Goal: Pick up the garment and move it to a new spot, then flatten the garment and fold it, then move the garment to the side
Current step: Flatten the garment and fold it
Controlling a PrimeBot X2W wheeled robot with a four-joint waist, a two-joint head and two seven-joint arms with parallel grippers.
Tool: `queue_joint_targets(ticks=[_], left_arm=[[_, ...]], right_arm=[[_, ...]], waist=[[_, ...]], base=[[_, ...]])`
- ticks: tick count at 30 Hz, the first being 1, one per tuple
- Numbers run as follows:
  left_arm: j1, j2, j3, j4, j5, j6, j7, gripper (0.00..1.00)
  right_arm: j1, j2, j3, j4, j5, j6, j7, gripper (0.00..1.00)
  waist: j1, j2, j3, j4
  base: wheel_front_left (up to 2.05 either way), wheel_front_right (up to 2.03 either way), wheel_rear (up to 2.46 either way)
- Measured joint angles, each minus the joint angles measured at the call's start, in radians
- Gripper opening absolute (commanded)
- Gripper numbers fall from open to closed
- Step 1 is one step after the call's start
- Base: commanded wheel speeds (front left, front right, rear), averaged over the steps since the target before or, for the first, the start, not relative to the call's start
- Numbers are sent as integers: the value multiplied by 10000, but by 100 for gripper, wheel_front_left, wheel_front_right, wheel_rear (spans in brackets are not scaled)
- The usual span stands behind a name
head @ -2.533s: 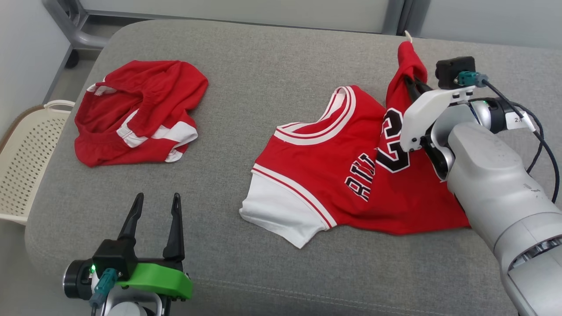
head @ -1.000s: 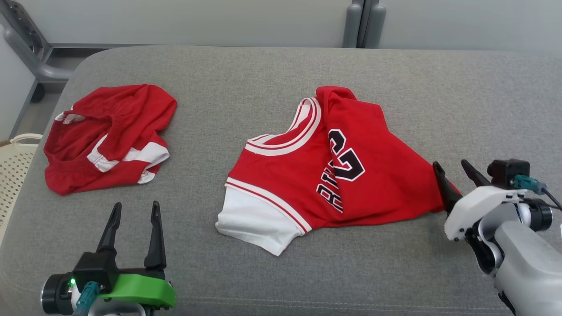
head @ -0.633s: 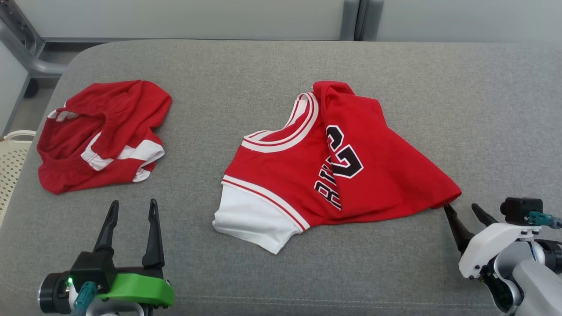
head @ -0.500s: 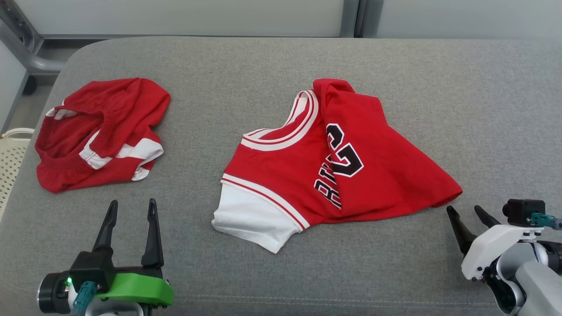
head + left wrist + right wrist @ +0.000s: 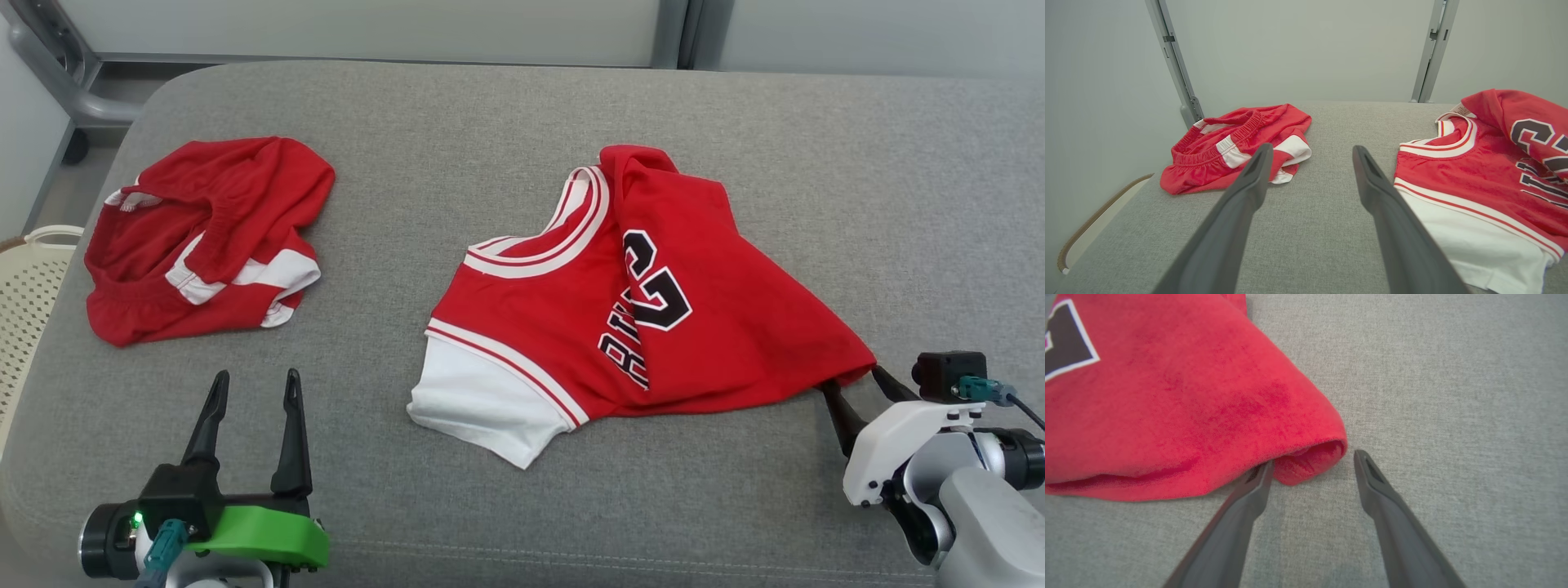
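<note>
Red basketball jersey [image 5: 653, 302] lies in the middle of the grey cushion [image 5: 490, 122], with one side folded over itself. At the lower right, the right gripper [image 5: 853, 382] has its fingers wide apart at the jersey's right corner. One finger touches the cloth but nothing is squeezed. At the lower left, the left gripper [image 5: 256, 377] is wide apart and empty. Red shorts [image 5: 204, 245] lie at the upper left, near a white basket [image 5: 33, 278].

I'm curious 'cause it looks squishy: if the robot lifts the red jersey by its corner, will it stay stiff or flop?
Probably flop: the jersey lies in soft folds, one side draped over its lettering. Likely light too: its thin corner curls by the open right gripper.
</note>
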State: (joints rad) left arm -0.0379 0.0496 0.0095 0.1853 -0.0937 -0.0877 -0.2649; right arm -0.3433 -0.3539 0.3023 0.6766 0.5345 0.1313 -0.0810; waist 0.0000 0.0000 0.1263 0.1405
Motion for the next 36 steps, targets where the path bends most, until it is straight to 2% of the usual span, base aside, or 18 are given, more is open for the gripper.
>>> queue_joint_targets(ticks=[3,4,6,14,17,21,23,26,27,28,29,36], left_arm=[[0,0,8,2,-19,12,0,100],[0,0,17,0,-19,12,0,100],[-2,0,12,29,-19,12,0,100],[-10,0,-4,69,-38,48,0,100],[12,2,4,81,-63,61,0,100],[13,0,-46,79,-86,79,0,100],[13,0,-58,79,-96,82,0,100],[34,0,-117,73,-111,109,0,100],[49,2,-119,75,-115,130,0,100],[64,2,-121,81,-121,130,0,100],[65,0,-127,82,-121,130,0,100],[78,0,-86,82,-119,128,0,100]], right_arm=[[-96,157,-180,244,-255,0,2,100],[-163,194,-213,328,-431,2,2,93],[-351,236,-268,625,-823,2,12,0],[-737,240,-378,907,-1833,2,-602,0],[-918,-23,-562,782,-2638,2,-1095,0],[-1033,-366,-667,265,-4587,4,-1400,0],[-983,-336,-901,27,-5118,2,-1398,0],[-583,-6,-955,-17,-5125,4,-719,1],[-414,63,-894,8,-4993,4,-476,28],[-279,92,-880,-12,-4796,4,-343,47],[-223,59,-880,-59,-4692,4,-236,100],[140,-182,-1302,-872,-4209,4,96,100]], waist=[[0,0,-13,73],[0,0,-11,87],[0,0,-1,104],[0,0,-48,12],[0,0,-116,-97],[0,0,-215,-263],[0,0,-262,-333],[0,0,-328,-411],[0,0,-339,-435],[0,0,-349,-454],[0,0,-351,-469],[0,0,-346,-571]], base=[[0,0,0],[0,0,0],[0,0,0],[0,0,0],[0,0,0],[0,0,0],[0,0,0],[0,0,0],[0,0,0],[0,0,0],[0,0,0],[0,0,0]])
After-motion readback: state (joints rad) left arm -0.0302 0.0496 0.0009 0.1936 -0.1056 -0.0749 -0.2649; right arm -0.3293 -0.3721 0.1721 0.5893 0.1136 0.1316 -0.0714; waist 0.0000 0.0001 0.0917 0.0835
